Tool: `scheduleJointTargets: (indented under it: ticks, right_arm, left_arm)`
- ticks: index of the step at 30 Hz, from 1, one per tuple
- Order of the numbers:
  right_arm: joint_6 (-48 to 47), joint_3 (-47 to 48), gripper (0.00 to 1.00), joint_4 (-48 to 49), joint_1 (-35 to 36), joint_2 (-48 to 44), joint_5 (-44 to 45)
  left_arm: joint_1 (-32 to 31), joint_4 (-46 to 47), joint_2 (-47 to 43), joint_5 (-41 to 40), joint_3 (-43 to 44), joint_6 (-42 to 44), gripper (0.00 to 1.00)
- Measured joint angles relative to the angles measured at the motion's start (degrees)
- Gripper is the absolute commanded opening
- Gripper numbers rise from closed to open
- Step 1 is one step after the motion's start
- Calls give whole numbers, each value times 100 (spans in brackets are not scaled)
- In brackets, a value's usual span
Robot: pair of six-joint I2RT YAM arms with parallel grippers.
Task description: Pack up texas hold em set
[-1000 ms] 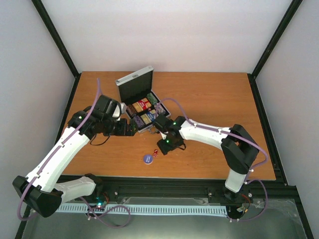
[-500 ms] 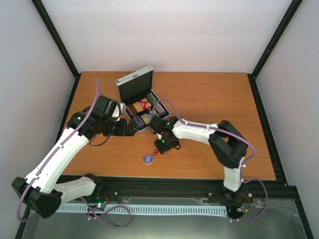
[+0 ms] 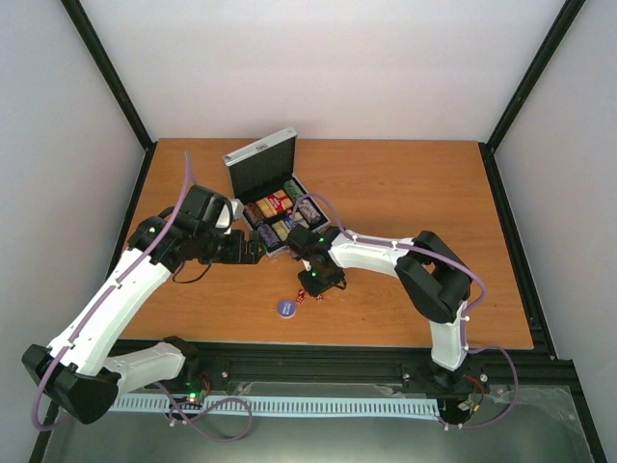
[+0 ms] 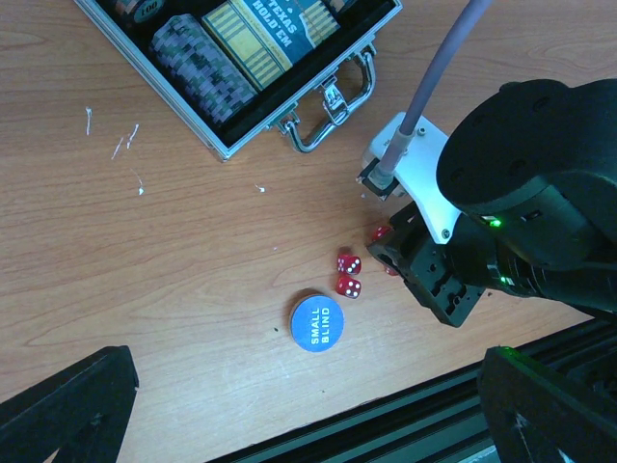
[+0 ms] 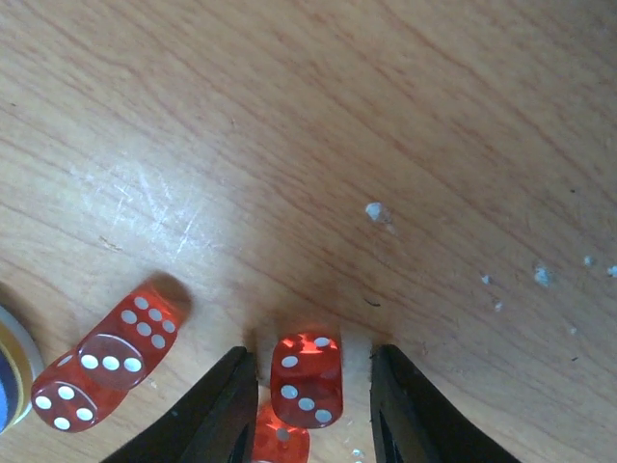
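Observation:
The silver case (image 3: 262, 164) lies open at the table's middle back, with card boxes and chip stacks in its black tray (image 4: 193, 125). In front of it, on the wood, are the blue disc (image 3: 285, 307) (image 4: 316, 322) and a few red dice (image 4: 349, 275). My right gripper (image 5: 310, 362) points down over the dice. Its two fingers straddle one die (image 5: 307, 379), with a thin gap on each side. Another die (image 5: 280, 439) lies just in front of it, and two more (image 5: 116, 352) sit to the left. My left gripper (image 3: 253, 251) hovers wide open by the case's front, holding nothing.
The case's handle (image 4: 333, 111) sticks out toward the dice. The table's near edge and the black rail (image 4: 386, 415) run just below the disc. Small white specks (image 5: 378, 212) dot the wood.
My right arm has swung left and down onto the dice, and its jaws have narrowed round one die. The left arm has not moved.

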Motion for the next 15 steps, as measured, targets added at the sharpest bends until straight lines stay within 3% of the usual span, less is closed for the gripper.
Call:
scheduleJointTargets:
  ticks: [4,15]
  right_arm:
    - [0,0,12,4,0,15,9]
    - [-20,487,10,-282,0,37,144]
  left_arm:
    - [0,0,0,0,0,0,100]
    - [0,-2,0,0,-2,0,100]
